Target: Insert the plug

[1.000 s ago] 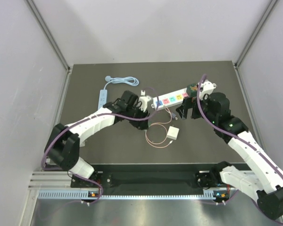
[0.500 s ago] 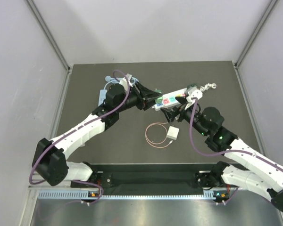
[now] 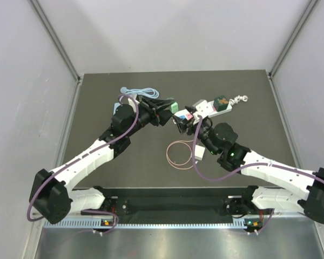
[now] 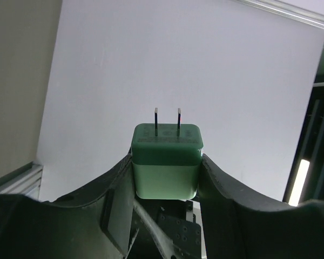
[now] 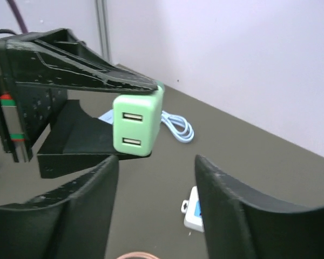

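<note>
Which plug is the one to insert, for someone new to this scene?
Over the dark table, find the left hand, held up off the surface. The plug is clamped in it: a mint-green cube with two prongs, unlike the white charger lying on the table.

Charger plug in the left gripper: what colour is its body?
The charger plug is two-tone green: darker at the prongs, paler behind. Clearest in left wrist view.

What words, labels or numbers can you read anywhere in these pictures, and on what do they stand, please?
No text is readable anywhere.
On the pale green square plastic charger: raised lettering on its pronged face, too small to read.
On the white plastic power strip: coloured socket labels, too blurred to read.
</note>
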### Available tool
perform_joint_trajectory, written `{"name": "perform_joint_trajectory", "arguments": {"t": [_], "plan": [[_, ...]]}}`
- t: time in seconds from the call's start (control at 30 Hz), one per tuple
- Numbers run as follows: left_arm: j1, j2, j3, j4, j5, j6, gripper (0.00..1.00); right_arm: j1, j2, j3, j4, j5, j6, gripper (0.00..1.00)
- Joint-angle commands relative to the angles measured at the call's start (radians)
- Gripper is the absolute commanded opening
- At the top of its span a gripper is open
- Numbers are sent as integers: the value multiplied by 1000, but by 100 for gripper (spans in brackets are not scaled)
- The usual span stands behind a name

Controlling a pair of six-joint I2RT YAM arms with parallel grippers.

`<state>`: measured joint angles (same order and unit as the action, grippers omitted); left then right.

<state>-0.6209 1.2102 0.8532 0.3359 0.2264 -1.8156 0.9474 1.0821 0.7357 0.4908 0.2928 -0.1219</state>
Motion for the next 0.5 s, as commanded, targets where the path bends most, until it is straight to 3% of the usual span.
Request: {"name": "perform_joint_trajectory", "arguments": {"t": [0.0,0.13,0.33,0.43,0.47], "plan": [[-10,-52,-11,40,-2,-37,0,13,27,80,94,43,-24,56],[-8,-61,-34,74,-1,-48,0,13,64,105,88,19,-19,51],[-5,-51,-43,101,4,-44,0,16,70,108,80,-24,14,61],[-2,-44,-40,110,13,-33,0,16,58,110,60,-40,19,47],[0,-43,-39,112,17,-27,0,17,55,114,48,-46,21,47]]}}
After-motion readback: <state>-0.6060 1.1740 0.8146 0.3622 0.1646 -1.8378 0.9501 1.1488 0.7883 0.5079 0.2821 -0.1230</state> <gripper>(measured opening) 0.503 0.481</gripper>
